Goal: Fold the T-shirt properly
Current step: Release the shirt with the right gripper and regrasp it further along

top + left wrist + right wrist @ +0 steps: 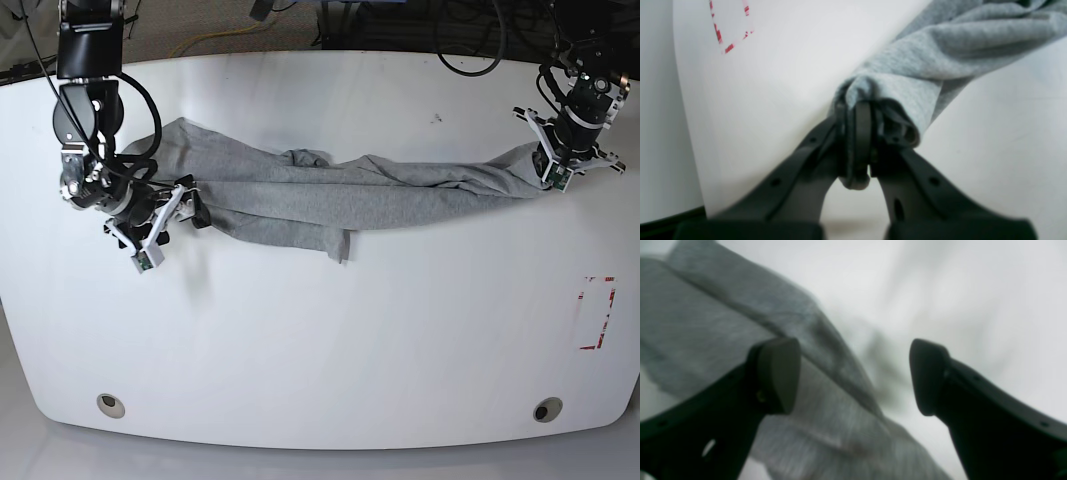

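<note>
T-shirt: grey, stretched in a bunched band across far half of white table. Left gripper: clamped shut on one bunched end of cloth. Right gripper: jaws wide apart, empty, at other end of cloth.

T-shirt: heather grey, plain, fine mottled weave. Counter: white, glossy. Marking near counter's edge: broken red-and-white rectangle outline. Both end effectors, left and right: matte black. Cables behind: black, one yellow.
</note>
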You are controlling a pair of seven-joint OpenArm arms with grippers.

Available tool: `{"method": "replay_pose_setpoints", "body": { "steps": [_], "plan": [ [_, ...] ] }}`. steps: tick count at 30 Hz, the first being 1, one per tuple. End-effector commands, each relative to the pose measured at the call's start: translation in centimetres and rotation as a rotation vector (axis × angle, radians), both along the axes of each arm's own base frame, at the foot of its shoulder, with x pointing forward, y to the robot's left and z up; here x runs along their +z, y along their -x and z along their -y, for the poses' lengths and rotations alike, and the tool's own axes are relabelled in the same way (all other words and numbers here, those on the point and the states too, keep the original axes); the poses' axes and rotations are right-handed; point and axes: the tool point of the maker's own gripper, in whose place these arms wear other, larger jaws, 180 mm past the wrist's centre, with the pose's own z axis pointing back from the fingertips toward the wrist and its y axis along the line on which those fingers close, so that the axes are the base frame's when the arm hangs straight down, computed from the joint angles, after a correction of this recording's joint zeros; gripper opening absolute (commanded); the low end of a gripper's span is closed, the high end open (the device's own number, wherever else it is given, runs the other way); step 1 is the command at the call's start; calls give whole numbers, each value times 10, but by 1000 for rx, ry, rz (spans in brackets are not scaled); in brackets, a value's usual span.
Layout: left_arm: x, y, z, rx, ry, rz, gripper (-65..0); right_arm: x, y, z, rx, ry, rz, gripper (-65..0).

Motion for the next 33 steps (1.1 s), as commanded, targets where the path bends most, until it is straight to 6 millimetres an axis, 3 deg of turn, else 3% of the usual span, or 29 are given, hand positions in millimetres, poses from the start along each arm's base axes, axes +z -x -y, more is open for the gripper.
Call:
{"method": "replay_pose_setpoints", "body": {
  "steps": [1, 6, 15, 21, 27, 33],
  "plan": [
    [12, -6, -2, -8, -10, 41, -650, 2, -16, -5, 73, 39, 24, -162],
    [11, -6, -2, -7, -10, 40, -650, -20, -20, -19, 166, 97, -11, -162],
    [12, -6, -2, -8, -6, 41, -650, -38, -20, -57, 244, 154, -8, -162],
    [12, -6, -2, -8, -6, 41, -650, -41, -20, -79, 256, 137, -4, -166],
    [11, -6, -1, -9, -5, 41, -650, -41, -21, -88, 261, 130, 4, -250],
    [11, -6, -1, -8, -5, 40, -650, -32, -23, -90, 262, 112, 28, -209]
  ]
}}
